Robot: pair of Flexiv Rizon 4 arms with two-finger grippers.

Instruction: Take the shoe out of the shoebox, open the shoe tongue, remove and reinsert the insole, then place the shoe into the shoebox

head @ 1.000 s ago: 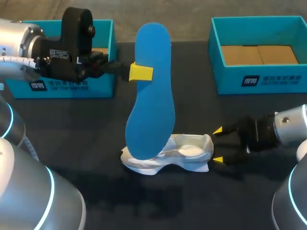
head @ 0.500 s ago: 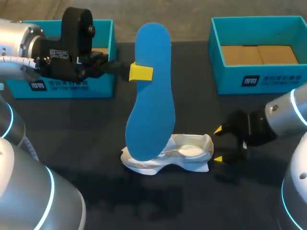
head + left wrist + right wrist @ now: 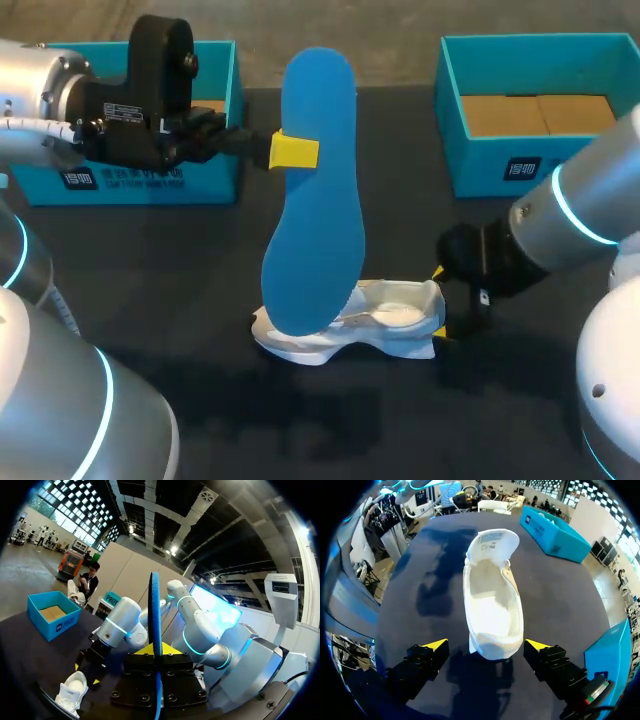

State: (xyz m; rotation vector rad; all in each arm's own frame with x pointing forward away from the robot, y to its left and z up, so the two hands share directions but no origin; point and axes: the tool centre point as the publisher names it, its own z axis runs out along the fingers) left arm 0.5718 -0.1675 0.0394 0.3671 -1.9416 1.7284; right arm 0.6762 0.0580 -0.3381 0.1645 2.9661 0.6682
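Observation:
A blue insole [image 3: 318, 190] hangs upright over the table with my left gripper [image 3: 294, 150] shut on its edge. In the left wrist view the insole [image 3: 155, 605] shows edge-on between the fingers of the left gripper [image 3: 155, 651]. Its lower end dips in front of the white shoe [image 3: 375, 318], which lies on the dark table. My right gripper [image 3: 440, 303] is at the shoe's right end, open. In the right wrist view the shoe [image 3: 492, 605] stretches away from the right gripper [image 3: 487, 647], its near end just between the yellow tips, untouched.
A teal shoebox [image 3: 205, 185] stands at the back left behind my left arm. A second teal box [image 3: 560, 165] with a brown cardboard floor is at the back right. The dark tabletop [image 3: 200, 300] lies around the shoe.
My right arm has swung left toward the shoe, bringing its open gripper up to the shoe's right end. The left arm and the insole have kept still.

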